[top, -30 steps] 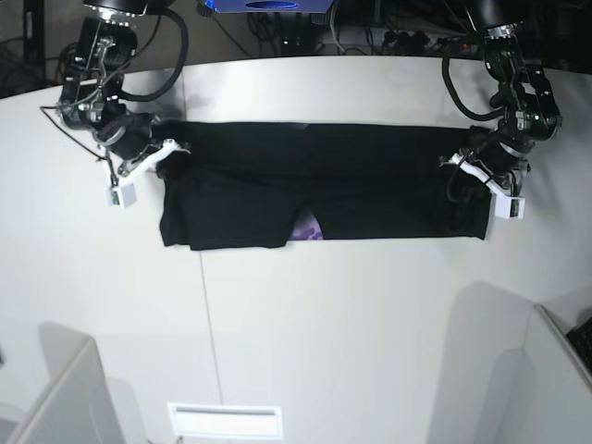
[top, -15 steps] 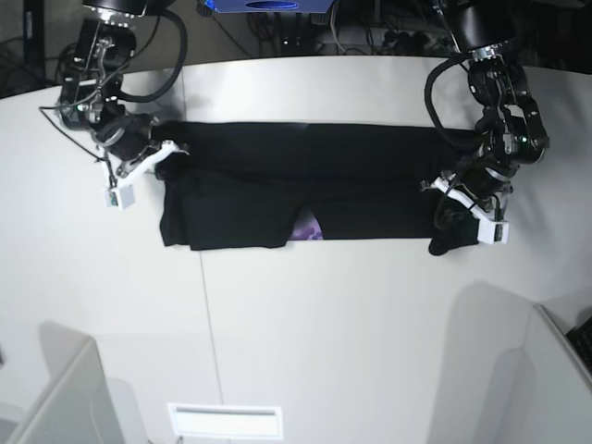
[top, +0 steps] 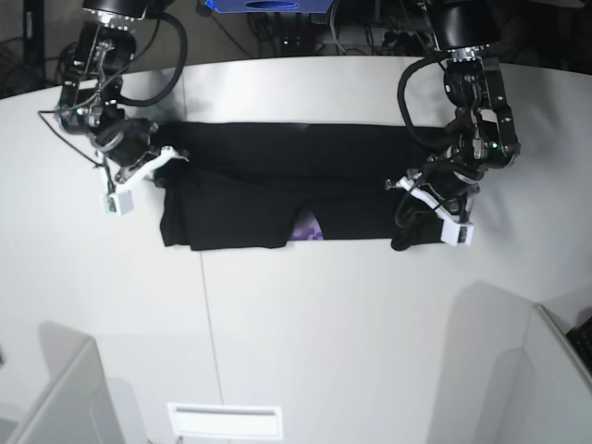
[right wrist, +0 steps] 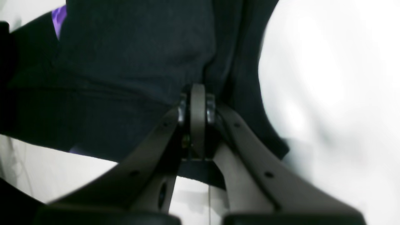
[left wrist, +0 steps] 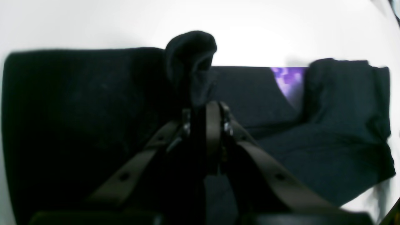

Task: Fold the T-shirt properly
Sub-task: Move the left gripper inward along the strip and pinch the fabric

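The black T-shirt [top: 250,185] lies as a long folded band across the white table [top: 324,324]. A patch of its purple print [top: 307,227] shows at the front edge. My left gripper [top: 410,196] is shut on the shirt's right end and holds it lifted over the band. In the left wrist view, a bunch of black cloth [left wrist: 190,56] stands above the left gripper [left wrist: 207,109], with purple print [left wrist: 287,81] beyond. My right gripper [top: 166,155] is shut on the shirt's left edge. In the right wrist view, cloth folds [right wrist: 140,47] meet the right gripper [right wrist: 193,93].
White partitions stand at the front left [top: 55,388] and front right [top: 518,370]. A white slotted plate [top: 225,421] lies at the table's front edge. Cables [top: 370,37] and a blue object [top: 268,5] sit behind the table's curved far edge.
My left gripper has carried the shirt's right end leftward, toward the middle, so the band is now shorter. The right gripper has shifted only slightly.
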Controlling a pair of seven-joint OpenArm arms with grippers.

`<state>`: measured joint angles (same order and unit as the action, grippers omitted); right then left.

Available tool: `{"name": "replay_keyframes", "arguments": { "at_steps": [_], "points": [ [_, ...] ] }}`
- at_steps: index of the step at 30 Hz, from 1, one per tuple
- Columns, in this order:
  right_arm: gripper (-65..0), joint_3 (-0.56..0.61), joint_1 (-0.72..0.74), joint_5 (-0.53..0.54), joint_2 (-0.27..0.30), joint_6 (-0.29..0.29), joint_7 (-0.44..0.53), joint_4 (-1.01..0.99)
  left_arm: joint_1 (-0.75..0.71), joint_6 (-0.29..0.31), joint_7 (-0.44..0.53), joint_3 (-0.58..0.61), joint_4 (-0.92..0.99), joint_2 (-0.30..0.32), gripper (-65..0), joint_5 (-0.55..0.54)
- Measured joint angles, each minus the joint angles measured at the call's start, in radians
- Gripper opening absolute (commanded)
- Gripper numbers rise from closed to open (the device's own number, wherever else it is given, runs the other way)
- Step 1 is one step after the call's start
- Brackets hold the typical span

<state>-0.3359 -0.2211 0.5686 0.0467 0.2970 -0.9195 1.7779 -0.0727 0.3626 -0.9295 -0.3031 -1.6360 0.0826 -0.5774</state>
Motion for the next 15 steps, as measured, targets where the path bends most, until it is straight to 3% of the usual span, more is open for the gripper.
{"name": "replay_keyframes", "arguments": {
  "at_steps": [15],
  "points": [
    [-65.0, 0.001, 0.006, 0.0, -0.001, 0.0, -0.002, 0.0, -0.031, -0.012, 0.002, 0.023, -0.005, -0.027, -65.0, -0.007]
  ]
}}
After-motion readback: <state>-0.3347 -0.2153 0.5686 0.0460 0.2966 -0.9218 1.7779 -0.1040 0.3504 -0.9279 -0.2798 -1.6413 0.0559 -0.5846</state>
